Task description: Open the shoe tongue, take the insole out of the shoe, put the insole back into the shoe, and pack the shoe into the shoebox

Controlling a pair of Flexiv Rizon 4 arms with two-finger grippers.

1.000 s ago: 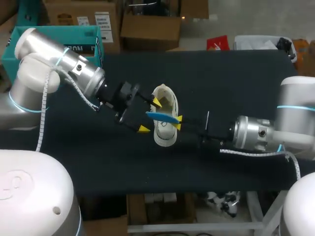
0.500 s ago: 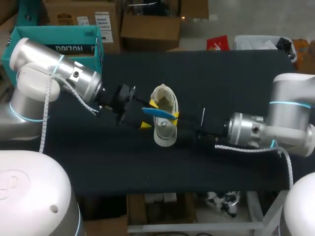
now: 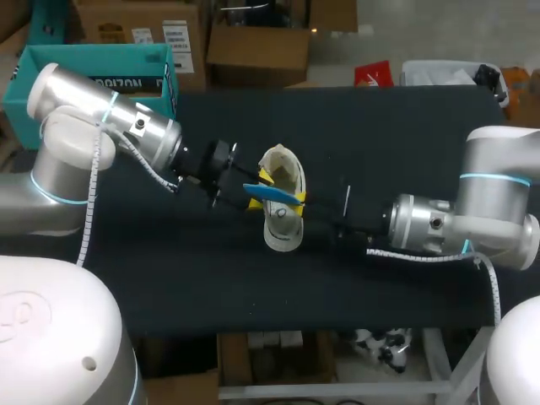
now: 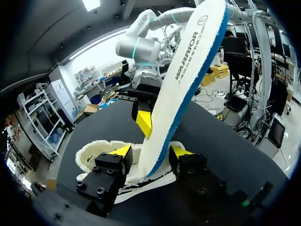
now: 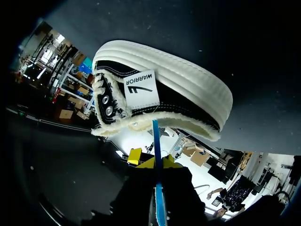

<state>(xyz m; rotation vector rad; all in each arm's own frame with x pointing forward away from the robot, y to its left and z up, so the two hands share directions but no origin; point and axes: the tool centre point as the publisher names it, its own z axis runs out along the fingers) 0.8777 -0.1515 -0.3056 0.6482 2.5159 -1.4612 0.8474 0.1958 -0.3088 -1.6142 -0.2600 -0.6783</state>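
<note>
Sneaker (image 3: 285,226), low-cut: black canvas, ribbed white rubber sole, cream fleece lining. It rests mid-way along the black cloth-covered counter (image 3: 380,135). Insole (image 4: 183,80), long flat foam: white upper face, blue underside. It is raised over the shoe's opening with its lower end at the fleece collar. Right hand (image 5: 153,161) is pressed together on the insole, which shows edge-on between its yellow tips. Left hand (image 4: 150,153) is spread, with one finger either side of the insole's lower end. Teal cardboard shoebox (image 3: 93,63) sits at the counter's far left corner.
</note>
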